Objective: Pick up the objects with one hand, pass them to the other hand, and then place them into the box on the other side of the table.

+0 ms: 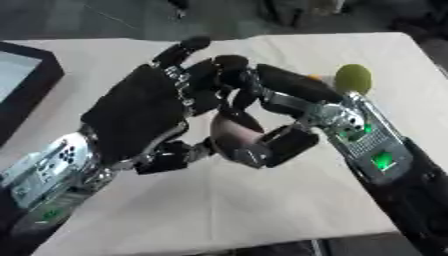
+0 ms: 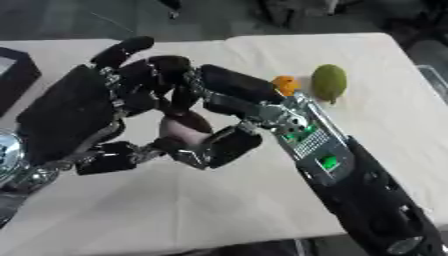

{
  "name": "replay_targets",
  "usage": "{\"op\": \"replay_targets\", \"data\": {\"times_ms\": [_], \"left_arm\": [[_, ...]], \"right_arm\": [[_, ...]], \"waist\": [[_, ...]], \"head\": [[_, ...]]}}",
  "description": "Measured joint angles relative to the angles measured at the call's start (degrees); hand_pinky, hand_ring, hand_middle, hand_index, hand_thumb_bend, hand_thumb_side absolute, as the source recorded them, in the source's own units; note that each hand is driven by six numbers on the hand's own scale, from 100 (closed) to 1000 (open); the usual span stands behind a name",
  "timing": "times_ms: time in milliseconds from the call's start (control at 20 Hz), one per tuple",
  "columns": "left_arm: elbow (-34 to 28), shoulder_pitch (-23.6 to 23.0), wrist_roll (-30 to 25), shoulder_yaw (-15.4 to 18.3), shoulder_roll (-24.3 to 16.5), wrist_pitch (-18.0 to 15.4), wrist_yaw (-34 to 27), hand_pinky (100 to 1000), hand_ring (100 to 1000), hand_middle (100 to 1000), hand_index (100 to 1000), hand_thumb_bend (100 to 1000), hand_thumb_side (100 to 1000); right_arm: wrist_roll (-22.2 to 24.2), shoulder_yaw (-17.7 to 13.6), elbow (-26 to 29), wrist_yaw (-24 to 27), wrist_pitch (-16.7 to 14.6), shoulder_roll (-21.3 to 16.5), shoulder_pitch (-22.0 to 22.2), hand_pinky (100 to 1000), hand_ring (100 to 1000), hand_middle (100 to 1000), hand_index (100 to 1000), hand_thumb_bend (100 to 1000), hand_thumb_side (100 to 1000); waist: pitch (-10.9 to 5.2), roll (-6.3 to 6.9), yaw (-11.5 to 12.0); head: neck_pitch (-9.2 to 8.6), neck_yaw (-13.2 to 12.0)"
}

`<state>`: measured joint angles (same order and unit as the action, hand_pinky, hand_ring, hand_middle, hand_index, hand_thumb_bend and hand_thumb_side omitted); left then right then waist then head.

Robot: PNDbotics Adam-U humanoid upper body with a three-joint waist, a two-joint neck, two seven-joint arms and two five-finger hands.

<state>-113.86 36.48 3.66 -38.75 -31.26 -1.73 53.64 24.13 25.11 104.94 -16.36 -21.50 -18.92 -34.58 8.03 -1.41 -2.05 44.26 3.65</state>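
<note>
Above the middle of the beige cloth-covered table, the black right hand and black left hand meet, fingers of both curled around a small rounded pinkish-brown object between them. Behind lie an olive-green oval fruit and a small orange thing. A black box sits at left.

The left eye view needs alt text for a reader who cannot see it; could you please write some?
Above a cream table, the robot's left hand and right hand meet with fingers curled round a pale pinkish object between them. A green fruit with something orange beside it lies behind the right hand; a dark box sits at left.
</note>
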Motion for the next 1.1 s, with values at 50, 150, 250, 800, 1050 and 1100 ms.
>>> {"op": "replay_targets", "data": {"times_ms": [50, 150, 250, 800, 1050, 1100], "left_arm": [[0.0, 0.0, 0.2, -0.1, 0.0, 0.1, -0.3, 958, 100, 844, 591, 199, 100], [0.1, 0.0, 0.6, -0.1, 0.0, 0.2, -0.6, 957, 102, 844, 591, 133, 100], [0.2, 0.0, 1.0, -0.2, 0.0, 0.2, -0.9, 957, 104, 844, 591, 100, 100], [0.4, 0.0, 4.0, -0.5, -0.1, -0.8, -1.5, 967, 130, 831, 557, 100, 100], [0.3, -0.3, 4.8, -0.5, -1.7, -2.8, -0.5, 975, 119, 817, 545, 100, 100], [0.3, -0.5, 4.8, -0.5, -2.1, -3.1, 0.0, 976, 117, 816, 543, 100, 100]], "right_arm": [[0.0, 0.0, 0.0, 0.0, 0.0, 0.0, 0.0, 612, 764, 797, 307, 100, 281], [0.0, 0.0, 0.2, 0.1, 0.0, 0.0, 0.0, 612, 764, 797, 307, 100, 281], [0.0, 0.0, 0.3, 0.2, 0.0, 0.0, 0.0, 612, 764, 797, 307, 100, 281], [-0.4, -0.6, 1.2, 0.6, 0.0, -0.1, 0.5, 607, 719, 783, 517, 100, 257], [-2.3, -3.4, 3.9, -2.3, -0.4, -1.8, 2.2, 625, 713, 769, 583, 100, 222], [-2.9, -4.3, 4.8, -3.0, -0.3, -2.3, 2.7, 635, 719, 773, 600, 100, 197]], "waist": [[0.00, 0.00, 0.0], [0.00, -0.02, 0.0], [0.00, -0.05, 0.0], [0.00, -0.03, 0.0], [-0.01, 0.15, 0.0], [-0.02, 0.18, 0.0]], "head": [[0.00, 0.0], [0.00, 0.0], [0.00, 0.0], [0.00, 0.0], [0.00, -0.1], [0.00, -0.1]]}}
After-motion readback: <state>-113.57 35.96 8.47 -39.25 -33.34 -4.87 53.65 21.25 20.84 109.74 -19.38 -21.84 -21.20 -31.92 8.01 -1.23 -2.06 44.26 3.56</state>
